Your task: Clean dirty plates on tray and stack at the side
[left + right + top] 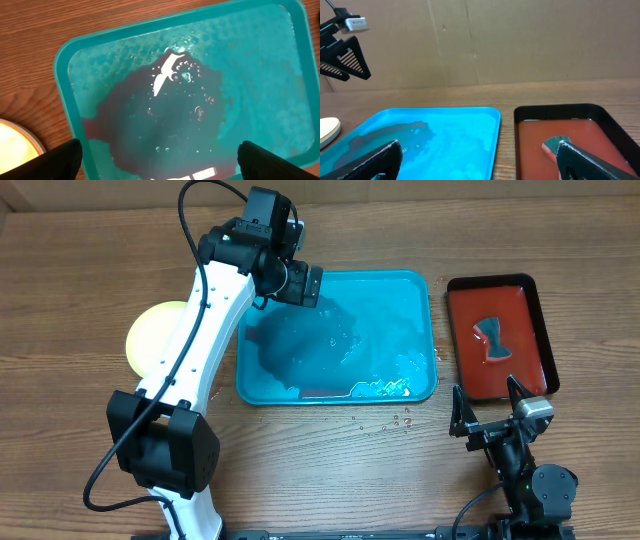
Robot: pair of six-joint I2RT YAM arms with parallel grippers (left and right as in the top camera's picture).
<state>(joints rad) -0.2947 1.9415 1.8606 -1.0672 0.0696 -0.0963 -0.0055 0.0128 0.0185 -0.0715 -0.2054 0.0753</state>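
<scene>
I am seeing the tray [400,290] holding murky reddish water, with a pale yellow plate [150,335] lying beside it. The left fingers [55,160] and right fingers [370,162] are standing wide apart, gripping nothing.

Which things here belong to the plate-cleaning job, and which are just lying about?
Job: blue tray, holding reddish water; pale yellow plate set off to its left.
Also for the job: red tray on the right; scouring sponge lying in it.
Lying about: nothing.
</scene>
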